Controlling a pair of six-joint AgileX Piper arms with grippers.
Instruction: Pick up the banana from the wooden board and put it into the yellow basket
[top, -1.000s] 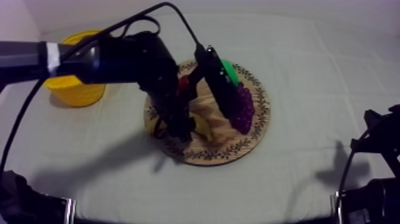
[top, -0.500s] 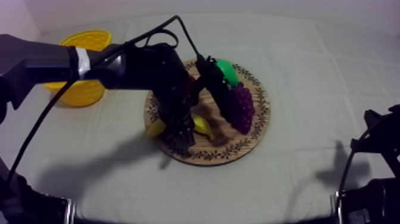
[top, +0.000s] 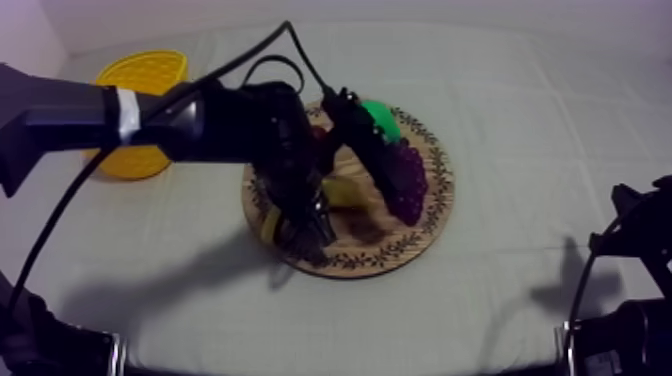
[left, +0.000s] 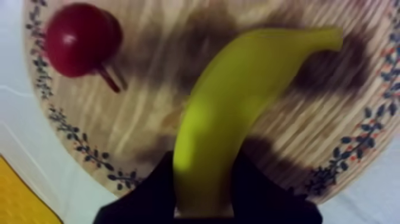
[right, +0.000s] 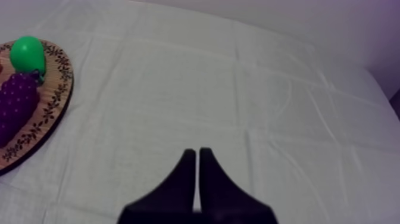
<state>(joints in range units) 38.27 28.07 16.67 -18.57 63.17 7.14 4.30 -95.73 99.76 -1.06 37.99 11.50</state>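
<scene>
My left gripper (top: 303, 232) is over the near-left part of the round wooden board (top: 420, 235), shut on the yellow banana (top: 341, 190). In the left wrist view the banana (left: 238, 101) sticks out from between the black fingers (left: 149, 193) of my left gripper (left: 205, 193) and casts a shadow on the board (left: 149, 131) below. The yellow basket (top: 140, 110) stands at the far left of the table. At the right side, my right gripper (right: 197, 155) is shut on nothing, its fingers forming a narrow wedge over bare cloth.
A small red fruit (left: 80, 39) lies on the board beside the banana. A green pear (top: 380, 118) and purple grapes (top: 405, 180) sit on the board's far right side, under the left arm. The basket's yellow edge (left: 18, 199) lies just beyond the board.
The left arm has moved lower over the board and its gripper has taken hold of the banana, which has shifted towards the board's middle. The right arm has not moved.
</scene>
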